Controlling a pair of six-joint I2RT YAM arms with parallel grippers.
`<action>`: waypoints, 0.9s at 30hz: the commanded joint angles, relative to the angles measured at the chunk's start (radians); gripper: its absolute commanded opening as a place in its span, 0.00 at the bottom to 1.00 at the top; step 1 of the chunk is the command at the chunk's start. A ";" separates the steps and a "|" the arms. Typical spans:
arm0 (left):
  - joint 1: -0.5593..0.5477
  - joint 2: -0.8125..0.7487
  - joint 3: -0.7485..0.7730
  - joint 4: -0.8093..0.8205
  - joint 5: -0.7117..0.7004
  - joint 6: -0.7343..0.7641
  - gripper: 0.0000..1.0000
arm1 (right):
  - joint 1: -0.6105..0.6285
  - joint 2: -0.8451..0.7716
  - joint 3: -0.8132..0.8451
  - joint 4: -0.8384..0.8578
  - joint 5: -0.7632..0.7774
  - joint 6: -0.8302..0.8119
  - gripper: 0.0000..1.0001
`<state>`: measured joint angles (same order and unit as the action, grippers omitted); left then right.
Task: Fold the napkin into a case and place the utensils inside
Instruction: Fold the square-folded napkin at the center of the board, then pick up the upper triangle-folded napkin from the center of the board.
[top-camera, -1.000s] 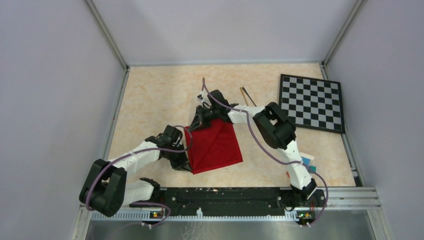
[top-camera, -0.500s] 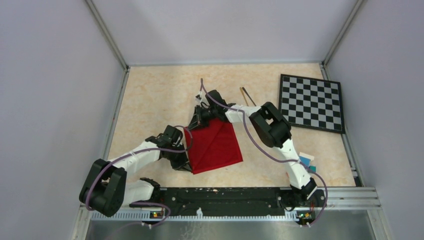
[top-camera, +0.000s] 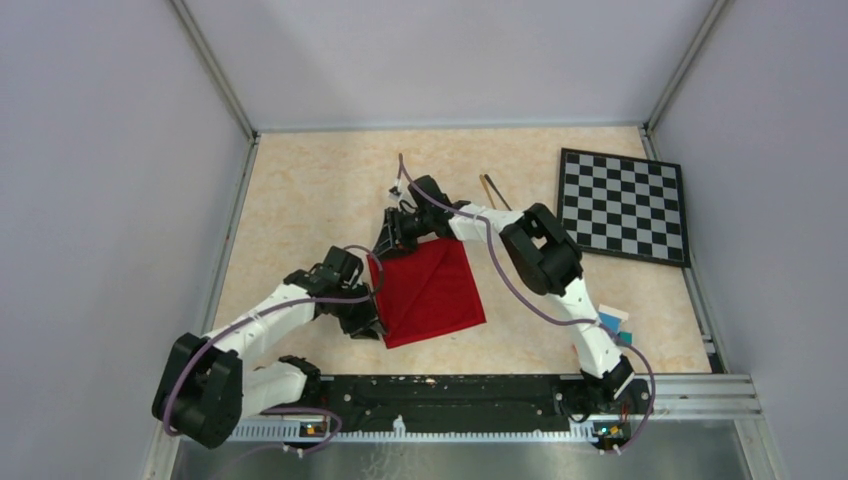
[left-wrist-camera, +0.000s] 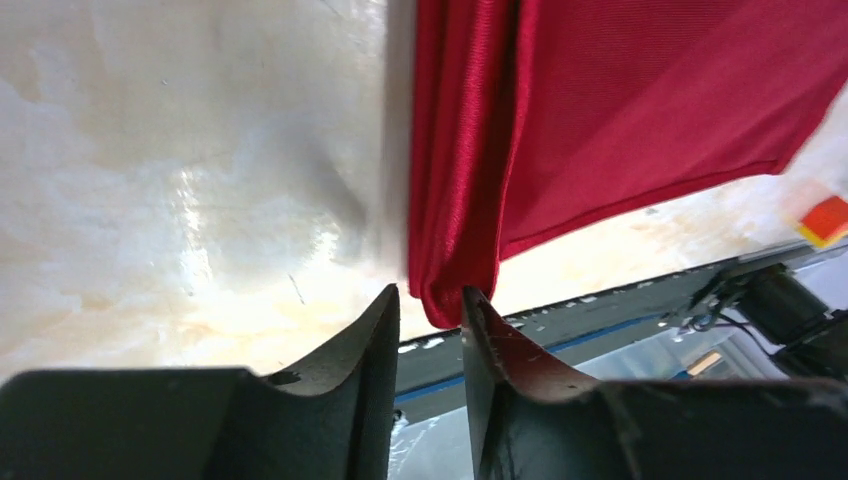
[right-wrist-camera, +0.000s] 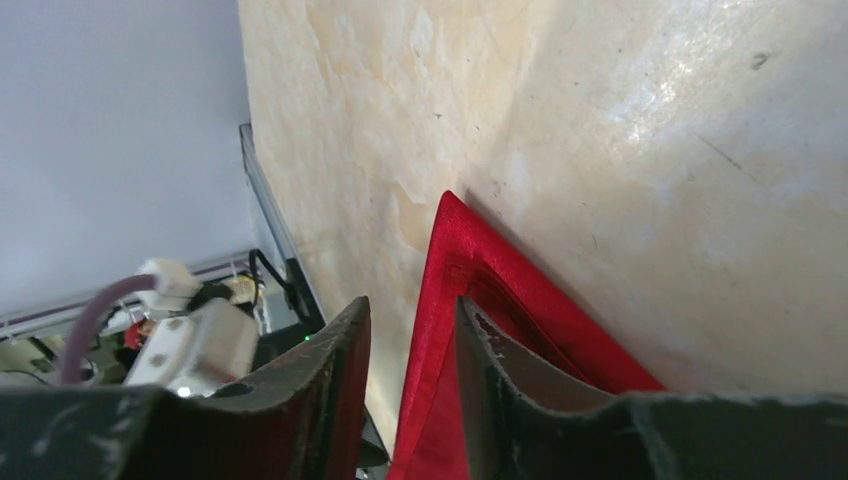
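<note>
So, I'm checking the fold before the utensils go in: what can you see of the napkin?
The napkin is deep-red, slightly shiny cloth, folded to a rough square with a diagonal crease, lying flat on the table. Its layered left edge shows soft folds. The left gripper straddles its near-left corner, the right gripper its far-left corner, both with jaws parted.

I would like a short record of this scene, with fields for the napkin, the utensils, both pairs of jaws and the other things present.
napkin: deep red, folded, lying flat
left jaws: parted, around the napkin's near-left corner
right jaws: parted, around its far-left corner
utensils: thin, beyond the napkin, not inside it
checkerboard: far right
coloured blocks: near right, beside the right arm
</note>
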<state>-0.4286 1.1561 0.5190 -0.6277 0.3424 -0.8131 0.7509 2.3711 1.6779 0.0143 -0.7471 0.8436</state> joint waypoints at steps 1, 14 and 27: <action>-0.006 -0.096 0.083 -0.111 -0.010 -0.022 0.38 | 0.000 -0.100 0.065 -0.167 0.026 -0.107 0.39; -0.001 -0.175 0.242 -0.020 -0.021 0.060 0.52 | -0.173 -0.415 -0.349 -0.064 -0.038 -0.194 0.41; 0.126 0.498 0.562 0.140 -0.003 0.289 0.33 | -0.270 -0.335 -0.425 0.057 -0.105 -0.204 0.25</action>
<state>-0.3470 1.5742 1.0428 -0.5255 0.3168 -0.6090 0.4927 1.9972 1.2373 -0.0170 -0.8047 0.6537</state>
